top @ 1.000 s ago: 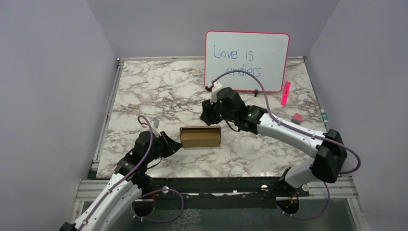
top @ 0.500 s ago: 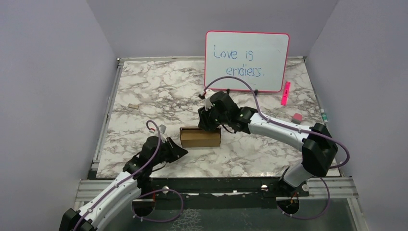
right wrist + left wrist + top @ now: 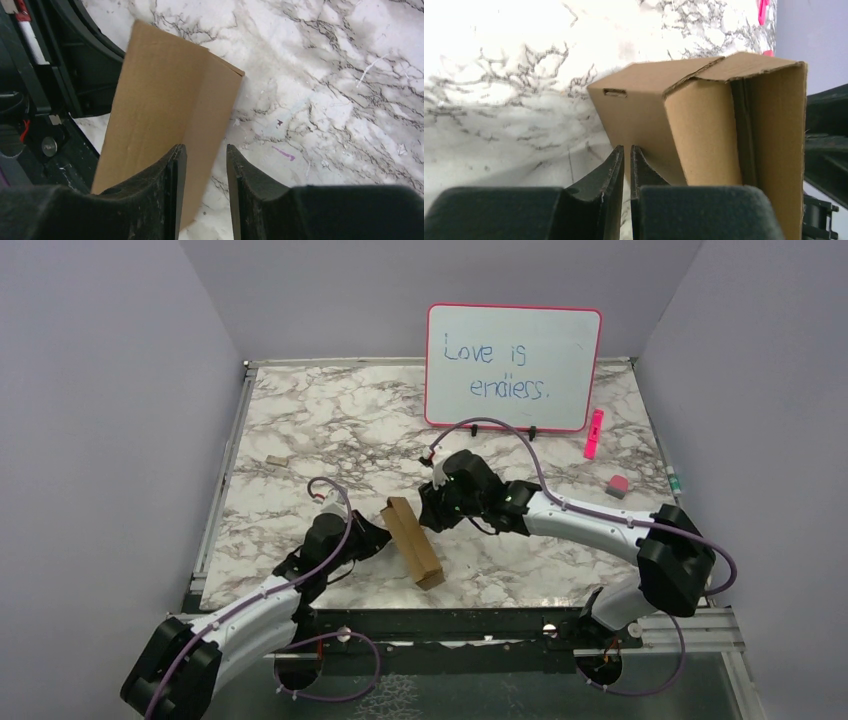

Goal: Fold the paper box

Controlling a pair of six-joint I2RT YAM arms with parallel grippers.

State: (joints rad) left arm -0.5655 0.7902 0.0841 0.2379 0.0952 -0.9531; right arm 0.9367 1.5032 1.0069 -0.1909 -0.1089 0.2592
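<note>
The paper box is a small brown cardboard box lying diagonally on the marble table, its near end toward the front edge. My left gripper sits just left of it, shut and empty. In the left wrist view its tips are right at the box's side wall, and one end of the box looks open. My right gripper is at the box's far end. In the right wrist view it is open, hovering over the box's long right edge, holding nothing.
A whiteboard with writing stands at the back. A pink marker and a pink eraser lie at the right. A tiny brown scrap lies at the left. The table's front rail is close in front of the box.
The box has turned from lying crosswise to a diagonal, its right end swinging toward the front. My right gripper came down to its far end. My left gripper moved in beside it.
</note>
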